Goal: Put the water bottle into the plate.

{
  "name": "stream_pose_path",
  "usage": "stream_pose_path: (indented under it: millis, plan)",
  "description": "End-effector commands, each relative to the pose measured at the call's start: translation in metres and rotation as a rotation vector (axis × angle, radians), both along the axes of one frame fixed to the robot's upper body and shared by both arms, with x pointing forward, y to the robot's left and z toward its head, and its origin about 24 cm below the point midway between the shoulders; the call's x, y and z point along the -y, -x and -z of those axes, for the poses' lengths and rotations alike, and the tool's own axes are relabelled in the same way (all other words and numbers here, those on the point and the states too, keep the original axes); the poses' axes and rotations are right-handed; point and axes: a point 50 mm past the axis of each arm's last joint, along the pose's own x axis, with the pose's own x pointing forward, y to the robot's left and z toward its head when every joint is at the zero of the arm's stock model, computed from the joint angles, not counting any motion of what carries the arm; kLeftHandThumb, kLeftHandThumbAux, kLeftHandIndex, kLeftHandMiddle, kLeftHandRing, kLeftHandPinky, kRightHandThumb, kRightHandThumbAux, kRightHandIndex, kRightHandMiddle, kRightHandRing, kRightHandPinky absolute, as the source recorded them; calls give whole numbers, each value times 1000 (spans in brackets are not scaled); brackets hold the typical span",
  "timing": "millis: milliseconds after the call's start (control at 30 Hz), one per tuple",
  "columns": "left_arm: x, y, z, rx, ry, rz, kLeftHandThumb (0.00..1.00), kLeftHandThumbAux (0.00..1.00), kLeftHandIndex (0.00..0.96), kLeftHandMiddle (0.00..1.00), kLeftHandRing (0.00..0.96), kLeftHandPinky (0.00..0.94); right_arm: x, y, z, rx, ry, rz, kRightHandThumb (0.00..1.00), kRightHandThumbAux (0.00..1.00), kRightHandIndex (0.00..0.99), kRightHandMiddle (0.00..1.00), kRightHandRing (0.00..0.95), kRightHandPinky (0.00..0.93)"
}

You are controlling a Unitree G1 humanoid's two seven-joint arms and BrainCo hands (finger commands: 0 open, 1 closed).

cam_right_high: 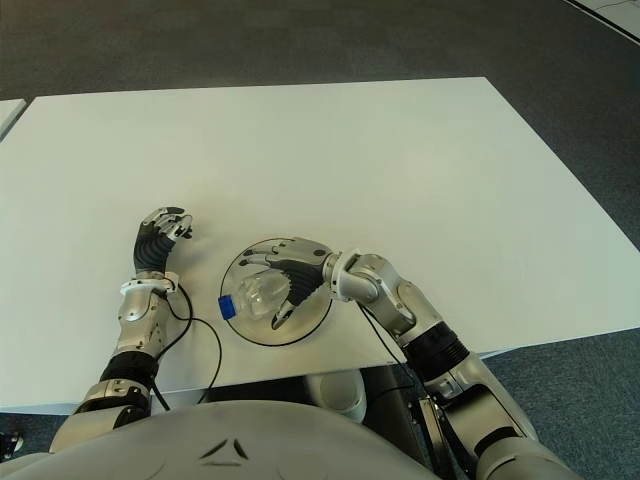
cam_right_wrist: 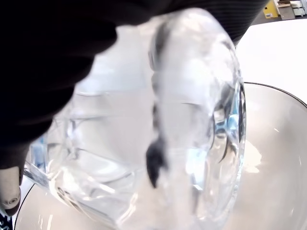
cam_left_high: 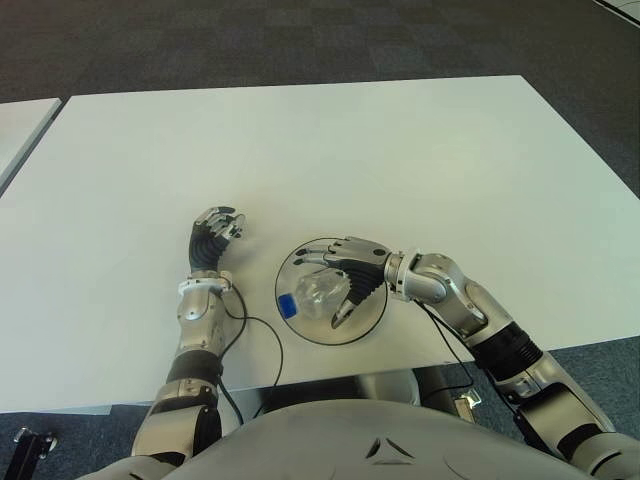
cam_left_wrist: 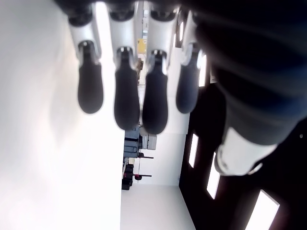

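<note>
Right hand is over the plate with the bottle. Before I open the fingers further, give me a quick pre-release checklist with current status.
1. Water bottle over the plate, lying on its side: ok.
2. Right hand wrapped around the bottle: no, fingers already partly open.
3. Blue cap inside the plate's rim: ok, though close to the left edge.
4. Bottle resting on the plate's floor, not held above it: cannot tell.
5. Left hand left of the plate, holding nothing: ok.
6. Table around the plate free of obstacles: ok.
</note>
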Motion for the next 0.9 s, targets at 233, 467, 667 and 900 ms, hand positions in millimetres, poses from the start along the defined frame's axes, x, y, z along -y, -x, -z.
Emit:
stream_pose_path:
  millis: [233,467,667,900]
  plan:
    - [2,13,18,-98,35,-18,708,709,435,598,581,563,2,-2,-3,7,-51,0,0,512,0,0,0,0]
    - [2,13,18,-98,28,-20,708,709,435,596,576,558,2,-2,-3,15,-74,-8,0,493,0,0,0,0]
    - [2,13,17,-97,29,-20,708,709,435,594,572,554,2,-2,-4,20,-96,-14,0,482,0,0,0,0]
    - [2,14,17,-94,31,-21,708,709,435,592,570,555,2,-2,-5,20,-126,-21,0,471,0,0,0,0]
